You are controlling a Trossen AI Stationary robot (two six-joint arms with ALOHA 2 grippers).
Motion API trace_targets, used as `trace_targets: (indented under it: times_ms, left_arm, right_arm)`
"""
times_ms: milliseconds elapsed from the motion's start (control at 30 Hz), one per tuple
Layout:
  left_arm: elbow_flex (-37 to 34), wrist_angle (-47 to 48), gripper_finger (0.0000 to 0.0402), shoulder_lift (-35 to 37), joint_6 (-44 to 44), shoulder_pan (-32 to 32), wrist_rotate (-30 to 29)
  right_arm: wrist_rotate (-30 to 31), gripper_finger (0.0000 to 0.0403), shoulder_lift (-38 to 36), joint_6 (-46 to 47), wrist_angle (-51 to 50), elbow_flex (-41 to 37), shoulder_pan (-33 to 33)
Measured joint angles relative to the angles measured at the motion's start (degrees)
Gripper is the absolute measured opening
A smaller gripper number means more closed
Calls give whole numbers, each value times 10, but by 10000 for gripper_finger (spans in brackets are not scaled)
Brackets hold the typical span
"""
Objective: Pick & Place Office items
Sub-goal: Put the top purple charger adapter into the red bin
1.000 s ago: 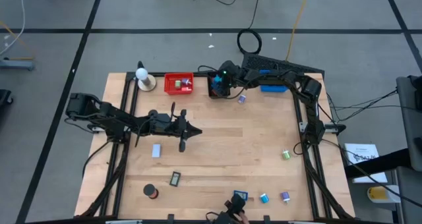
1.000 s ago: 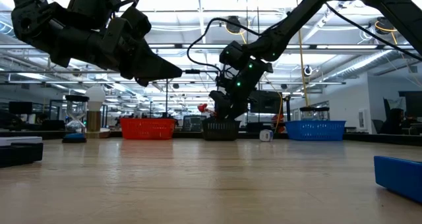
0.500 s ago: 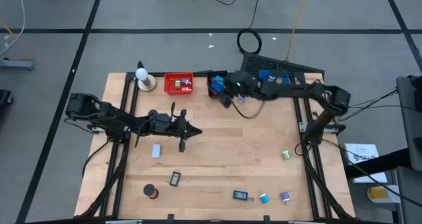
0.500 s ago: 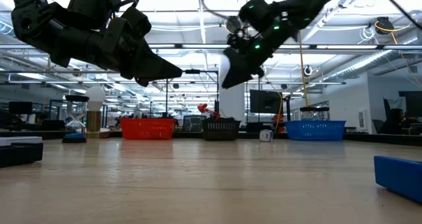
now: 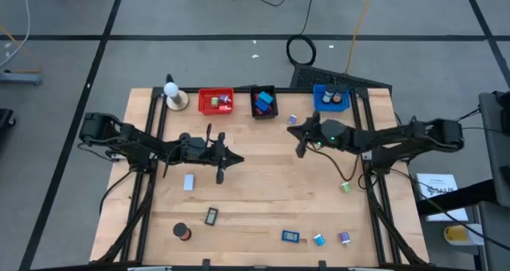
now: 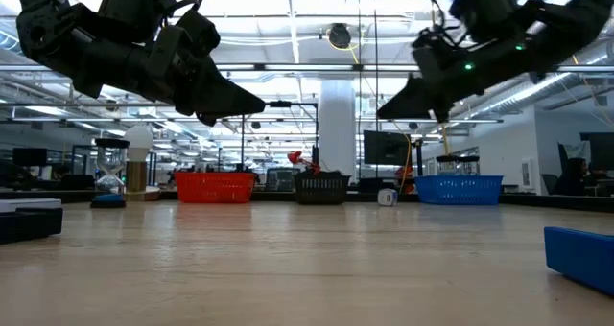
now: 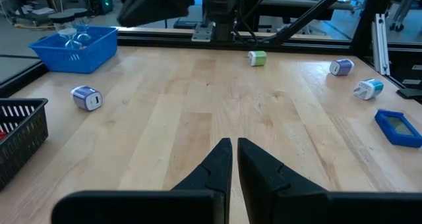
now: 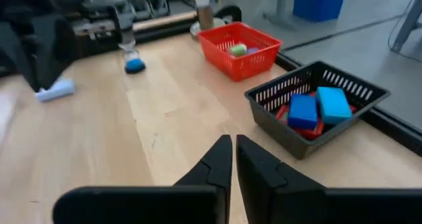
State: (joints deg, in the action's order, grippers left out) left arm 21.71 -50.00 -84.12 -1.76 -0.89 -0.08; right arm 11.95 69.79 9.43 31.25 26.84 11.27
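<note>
Hovering left of the table's centre, the left gripper [image 5: 221, 161] has its fingers pressed together, nothing between them, as its wrist view shows. The black bin [image 5: 264, 101] at the far edge serves as landmark (it holds 2 blue blocks [image 8: 318, 107] over something red). Well to the near-left of that bin lie a light-blue block [image 5: 189, 182], a black-framed rectangle [image 5: 211, 216] and a black roll [image 5: 183, 232]. Just left of the bin sits the red bin [image 5: 215, 101], with a green piece inside, and further left the white ball [image 5: 170, 88] on its tan base. Just right of the black bin a purple charger plug lies on the wood. Nearer than that plug, the right gripper [image 5: 300, 146] hangs above the table, fingers closed on nothing. Right of the black bin stands the blue bin [image 5: 331, 98]. Far to the near-right lie a green charger plug, a blue-framed rectangle [image 5: 291, 237], a light-blue piece [image 5: 319, 240] and another purple charger plug.
</note>
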Motion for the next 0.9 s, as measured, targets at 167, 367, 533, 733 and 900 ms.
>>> trace_targets:
  times_ms: [167,367,533,733,900]
  left_arm:
    - [0,0,31,0,0,0,0]
    - [0,-2,31,0,0,0,0]
    - [5,-32,31,0,-11,2,0]
    - [14,-3,30,0,-68,0,0]
    - [25,15,30,-25,-43,-24,-43]
  right_arm:
    - [-1,4,-47,-12,92,-55,-2]
    - [-45,1,-81,-18,162,-97,-13]
    - [-63,1,-89,3,220,-115,-27]
    - [-83,6,-87,23,231,-115,-33]
    - [-67,1,-87,19,190,-114,-34]
